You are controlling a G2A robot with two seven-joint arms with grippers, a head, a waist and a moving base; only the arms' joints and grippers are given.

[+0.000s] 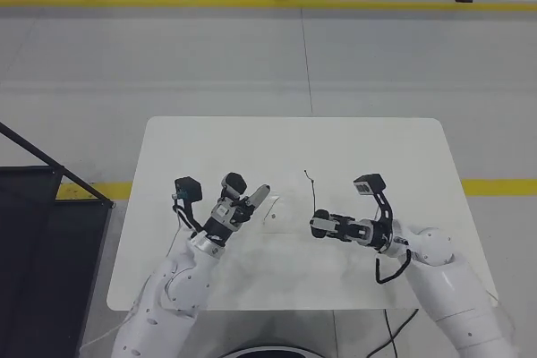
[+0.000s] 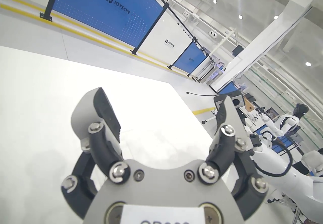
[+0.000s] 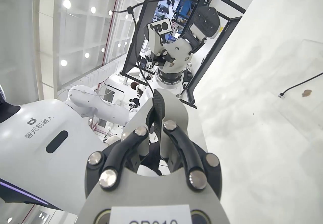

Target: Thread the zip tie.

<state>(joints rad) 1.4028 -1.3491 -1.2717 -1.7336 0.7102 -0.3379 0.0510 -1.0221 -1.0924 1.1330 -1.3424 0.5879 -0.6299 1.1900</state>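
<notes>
The left claw (image 2: 164,96) gapes wide and empty above the counter (image 1: 251,143); the right claw (image 3: 156,95) is pinched closed on the zip tie (image 3: 300,85), which sticks out from its tip above the counter

The zip tie (image 1: 312,188) is held above the table (image 1: 385,152) (in the right gripper (image 1: 316,224)).

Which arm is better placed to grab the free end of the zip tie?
Left, probably. The right claw is shut on the zip tie, which sticks out from it over the table. The left claw is open, empty and close to the tie's free end.
</notes>
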